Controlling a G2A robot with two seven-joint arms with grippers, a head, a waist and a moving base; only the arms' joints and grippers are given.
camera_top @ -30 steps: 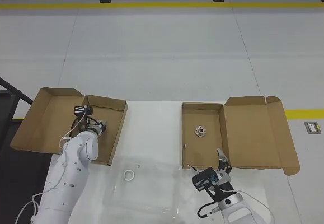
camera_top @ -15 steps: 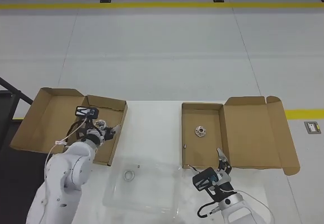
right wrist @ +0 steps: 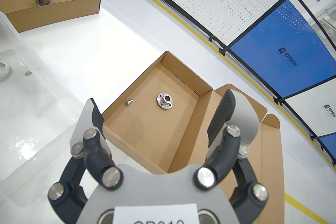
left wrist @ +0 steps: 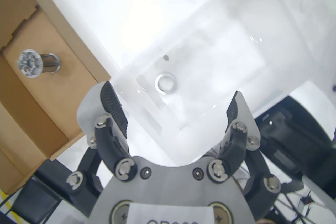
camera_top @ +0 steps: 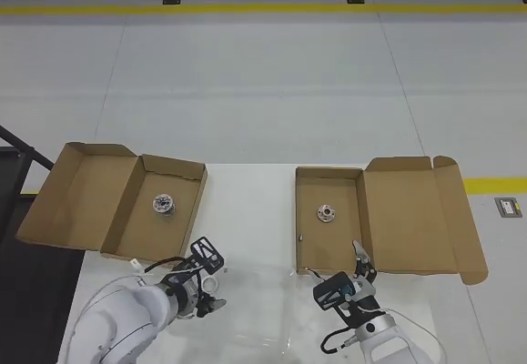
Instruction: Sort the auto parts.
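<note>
At the left of the white table [camera_top: 245,196] lies an open brown cardboard box [camera_top: 145,235] with its lid folded outward. A silver cylindrical metal part with a notched crown [camera_top: 163,203] stands upright on the box floor.

Just right of that box and nearer the robot is a clear plastic tray [left wrist: 236,25]. A small silver metal ring [left wrist: 165,82] lies flat on its floor, with a tiny dark speck [left wrist: 166,57] near it. The left tool [left wrist: 173,104] hangs above the ring with its black ribbed fingers spread wide and nothing between them.

Further right is a second open brown cardboard box [camera_top: 331,247], its lid lying flat on the right side. In it are a round silver flanged hub with a centre bore [camera_top: 326,213] and, apart from it near the box's left wall, a short silver bolt [right wrist: 129,102].

The right tool [right wrist: 160,112] hovers over the near edge of this second box, spread wide and empty.
</note>
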